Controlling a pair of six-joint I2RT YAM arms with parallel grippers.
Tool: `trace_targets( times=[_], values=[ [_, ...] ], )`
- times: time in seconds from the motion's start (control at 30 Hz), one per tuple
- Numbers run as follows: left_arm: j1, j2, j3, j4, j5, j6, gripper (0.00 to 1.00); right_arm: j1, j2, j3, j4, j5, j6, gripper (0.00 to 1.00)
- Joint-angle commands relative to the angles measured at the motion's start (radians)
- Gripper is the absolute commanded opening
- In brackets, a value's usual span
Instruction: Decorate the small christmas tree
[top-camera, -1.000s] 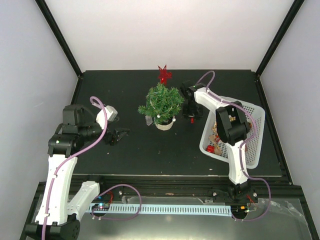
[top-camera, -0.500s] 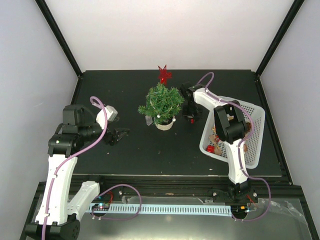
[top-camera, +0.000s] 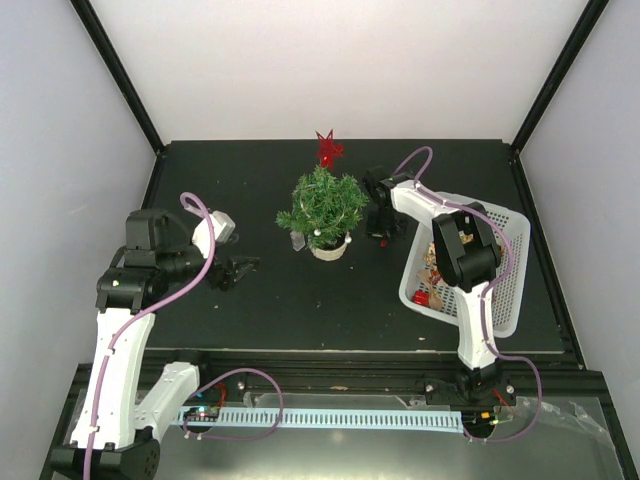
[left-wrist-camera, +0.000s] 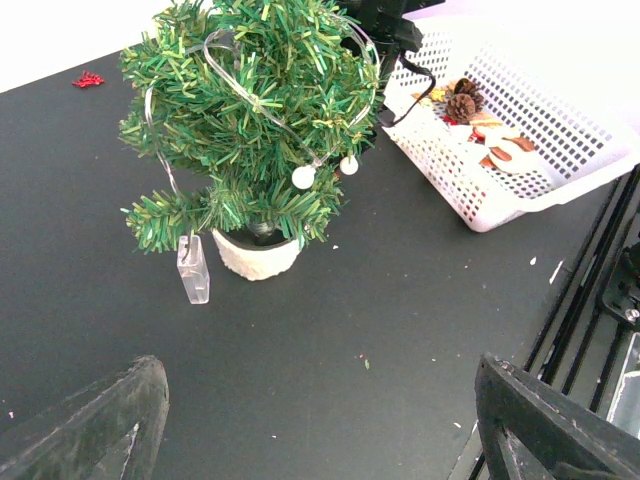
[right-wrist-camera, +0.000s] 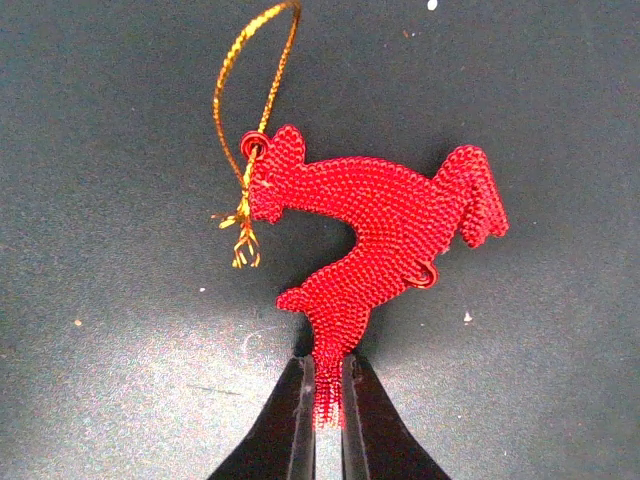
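The small christmas tree (top-camera: 322, 205) stands mid-table in a cream pot (left-wrist-camera: 258, 258), with a clear string and white beads wound through its branches (left-wrist-camera: 255, 110). Just right of the tree my right gripper (top-camera: 381, 232) is down at the table. It (right-wrist-camera: 327, 400) is shut on the lower tip of a red glitter reindeer-shaped ornament (right-wrist-camera: 375, 225), whose gold loop (right-wrist-camera: 255, 90) lies on the black surface. My left gripper (top-camera: 235, 270) hovers left of the tree, open (left-wrist-camera: 318, 375), with nothing between its fingers.
A white basket (top-camera: 505, 290) at the right holds a pinecone (left-wrist-camera: 462, 105) and several other ornaments. A red star (top-camera: 329, 150) shows behind the tree. A clear plastic box (left-wrist-camera: 193, 270) hangs beside the pot. The table's front rail runs along the near edge.
My right gripper's jaws have closed onto the red ornament, and the wrist has shifted slightly. The left arm has not moved.
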Motion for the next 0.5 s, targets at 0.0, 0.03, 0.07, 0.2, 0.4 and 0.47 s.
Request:
trace_targets(
  times=[0.0,0.03,0.07,0.2,0.4,0.47],
  values=[
    [-0.001,-0.001,0.005,0.001,0.013,-0.001,0.84,-0.002,0.027,-0.046,-0.004,-0.012,-0.001,0.01],
    [0.000,-0.001,0.005,0.001,0.014,-0.001,0.84,-0.002,0.021,-0.041,-0.008,-0.007,-0.002,0.01],
    [0.000,-0.001,0.005,0.001,0.013,-0.001,0.84,-0.001,0.013,-0.036,-0.009,-0.004,-0.003,0.01],
    [-0.001,-0.002,0.001,0.003,0.009,0.000,0.84,-0.002,-0.010,-0.008,-0.025,0.004,-0.008,0.01],
    [-0.001,-0.004,-0.004,0.006,0.006,0.001,0.84,-0.001,-0.055,0.027,-0.057,0.020,-0.018,0.01],
    [-0.001,-0.008,-0.006,0.007,0.007,0.001,0.84,-0.002,-0.074,0.031,-0.063,0.021,-0.019,0.01]
  ],
)
